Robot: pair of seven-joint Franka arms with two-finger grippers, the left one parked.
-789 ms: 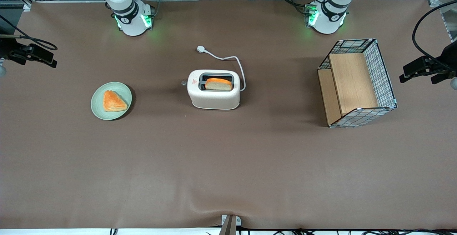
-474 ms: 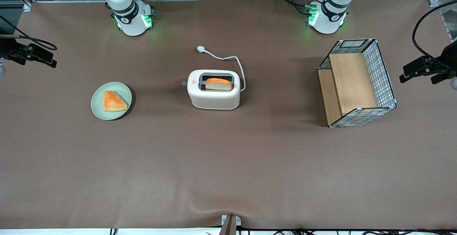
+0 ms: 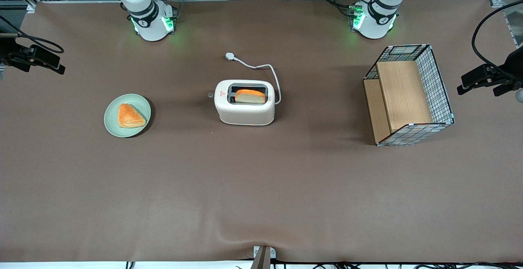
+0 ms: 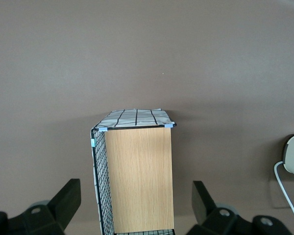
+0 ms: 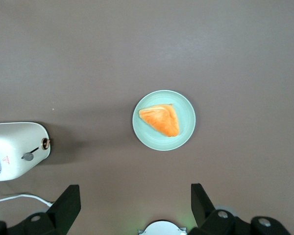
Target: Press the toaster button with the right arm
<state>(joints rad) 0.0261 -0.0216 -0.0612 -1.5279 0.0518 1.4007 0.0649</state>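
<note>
**benchrat:** You're on the right arm, yeah? Where's everything sitting, using the toaster as home base?

**crumbtray:** Nearest the front camera, a bit closer than the toaster and off toward your working arm's end of the table, there's a pale green plate with a triangular orange pastry on it. It's well apart from the toaster.

The toaster itself stands upright about mid-table on the brown cover, with a slice of bread sticking out of the slot nearer the camera.

The toaster button pokes out of the short end that faces the plate. Nothing is touching it.

**benchrat:** And your gripper?

**crumbtray:** The gripper hangs high over the table out at the working arm's end, well apart from the toaster, and it's looking down at the plate. Its black fingers are spread wide with nothing between them.

**benchrat:** Anything else around?

**crumbtray:** There's a wire basket with wooden boards inside, tipped on its side, toward the parked arm's end and well apart from the toaster.

A bit farther from the camera than the toaster, its white cord loops off the end facing the basket and runs to a plug lying flat on the cover.

Farthest back is the base of the right arm, glowing green.
</note>
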